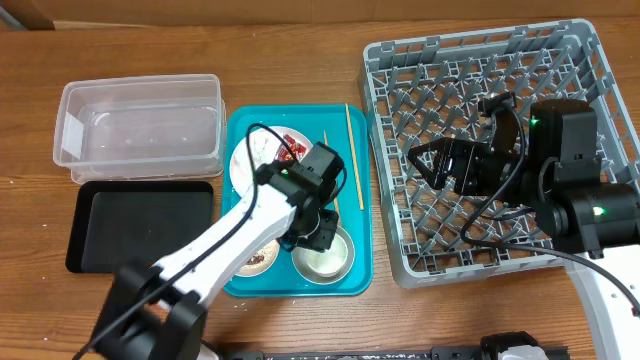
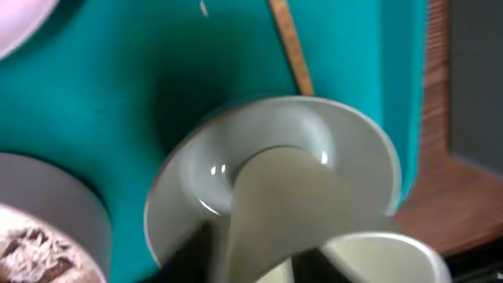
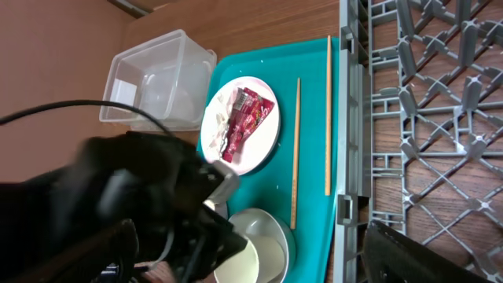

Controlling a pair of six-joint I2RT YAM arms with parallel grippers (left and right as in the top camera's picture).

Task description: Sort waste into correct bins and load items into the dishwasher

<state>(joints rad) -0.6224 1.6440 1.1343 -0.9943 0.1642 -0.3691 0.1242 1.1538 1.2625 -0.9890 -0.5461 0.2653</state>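
Left tool (image 1: pixel 320 240) is down over the bowl (image 2: pixel 314 141) at the near right corner of the teal tray (image 3: pixel 314 79). The fingers are at the rim of the white cup in the bowl, but I cannot tell from my feeds whether the tool is pinching the rim or only straddling it. Right tool (image 1: pixel 422 168) hangs spread wide, holding nothing, above the rack (image 1: pixel 470 80).

My worries from here:
- A pinch on 1 side of a smooth rim could let the cup tilt and slip out on the lift.
- A second bowl (image 1: pixel 258 262) sits just beside the bowl with scraps (image 2: pixel 31 244) in it. A sideways drag could bump it and scatter rice across the teal tray.
- A chopstick ends close to the bowl, so a low swing toward the rack could sweep it off onto the bench (image 1: pixel 300 60).
- The right arm sits over the rack where the bowl should go, so I judge the 2 arms could clash unless it clears first.

My count:
- 2 bowls
- 1 cup
- 1 plate, carrying 1 red wrapper (image 3: pixel 247 118)
- 2 chopsticks (image 3: pixel 296 149) lying side by side on the teal tray
- 1 clear tub (image 1: pixel 140 130) and 1 black tray (image 1: pixel 140 230), touching, left of the teal tray
- 1 rack

I cannot pick out the napkin.
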